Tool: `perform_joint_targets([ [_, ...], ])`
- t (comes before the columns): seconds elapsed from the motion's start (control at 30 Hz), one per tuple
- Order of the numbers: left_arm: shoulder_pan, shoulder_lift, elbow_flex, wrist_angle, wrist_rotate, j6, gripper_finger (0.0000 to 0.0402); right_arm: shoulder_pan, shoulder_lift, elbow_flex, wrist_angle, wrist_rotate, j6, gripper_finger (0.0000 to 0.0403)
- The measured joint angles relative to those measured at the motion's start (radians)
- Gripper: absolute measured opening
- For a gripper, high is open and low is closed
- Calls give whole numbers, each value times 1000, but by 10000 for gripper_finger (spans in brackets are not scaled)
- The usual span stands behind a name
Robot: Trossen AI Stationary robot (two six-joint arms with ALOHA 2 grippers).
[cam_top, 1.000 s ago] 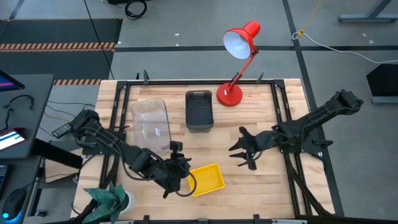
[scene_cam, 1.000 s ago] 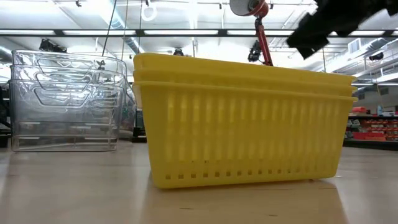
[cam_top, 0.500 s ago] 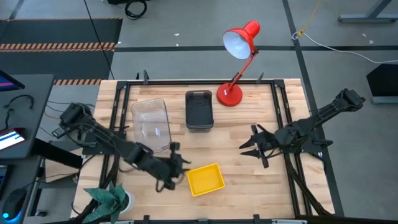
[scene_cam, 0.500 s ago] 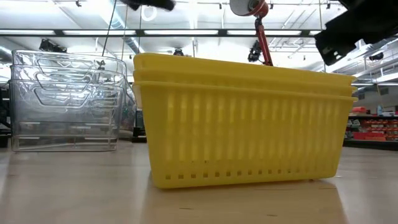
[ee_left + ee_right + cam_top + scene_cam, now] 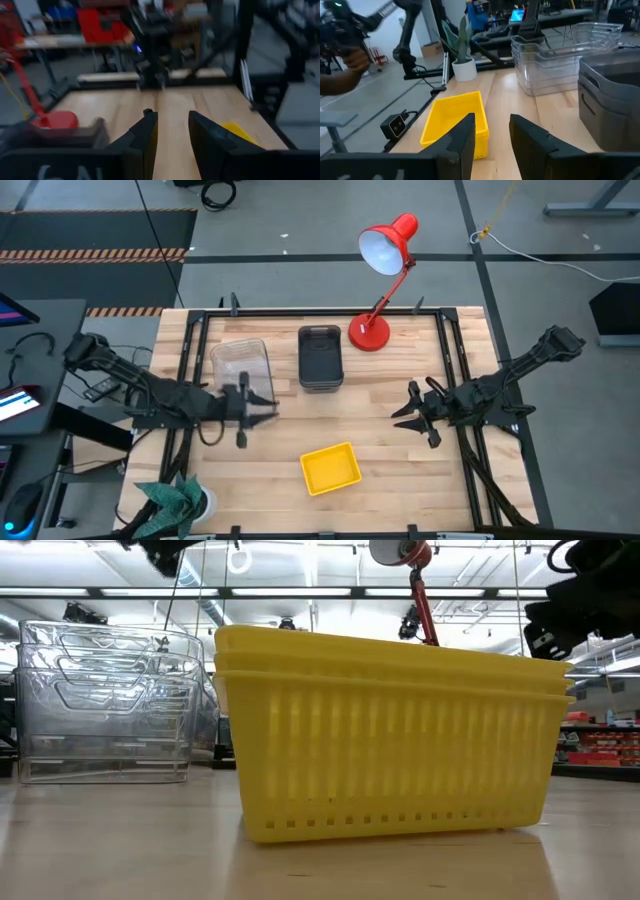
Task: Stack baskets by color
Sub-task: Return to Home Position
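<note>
Left gripper, spread, backed off yellow stack; right gripper, spread, well apart from it. Stacking looks done.

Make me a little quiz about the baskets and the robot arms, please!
1. How many basket stacks stand on the table?
2. Which stack stands nearest the lamp?
A. yellow stack
B. grey stack
C. clear stack
3. True or false: the left gripper and the right gripper each hold a basket.

Key
1. Three, one of each colour.
2. B. The grey stack stands right beside the lamp's base.
3. False. Both grippers are open and hold nothing.
</note>
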State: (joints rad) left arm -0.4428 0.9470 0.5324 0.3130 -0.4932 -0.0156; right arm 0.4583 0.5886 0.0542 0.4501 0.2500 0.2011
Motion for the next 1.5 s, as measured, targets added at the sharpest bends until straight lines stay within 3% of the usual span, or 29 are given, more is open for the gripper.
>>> perform_joint_targets([
  [0.23, 31, -208, -248, 275, -54, 34, 116, -2, -65, -48, 51, -12, -22, 125],
  [0.37, 32, -309, -351, 336, -72, 23, 116, -3, -86, -48, 57, -5, -58, 119],
  [0.6, 31, -506, -407, 245, -106, 74, 107, -32, -94, -48, 119, -1, -131, 96],
  [0.8, 44, -644, -407, 114, -79, 84, 36, -73, -94, -48, 118, -42, -166, 48],
  [0.87, 59, -668, -407, 88, -79, 77, 11, -96, -94, -48, 118, -42, -195, 27],
  [0.97, 87, -684, -407, 79, -74, 73, 7, -152, -94, -48, 141, -46, -232, 6],
  [1.13, 163, -679, -409, 78, 7, 74, 4, -284, -94, -48, 189, -174, -260, 10],
  [1.37, 258, -688, -493, 80, 15, 86, 4, -444, -95, -47, 171, -252, -198, 5],
  [1.5, 282, -712, -508, 74, 62, 73, 3, -469, -144, 15, -22, -341, -118, 3],
])
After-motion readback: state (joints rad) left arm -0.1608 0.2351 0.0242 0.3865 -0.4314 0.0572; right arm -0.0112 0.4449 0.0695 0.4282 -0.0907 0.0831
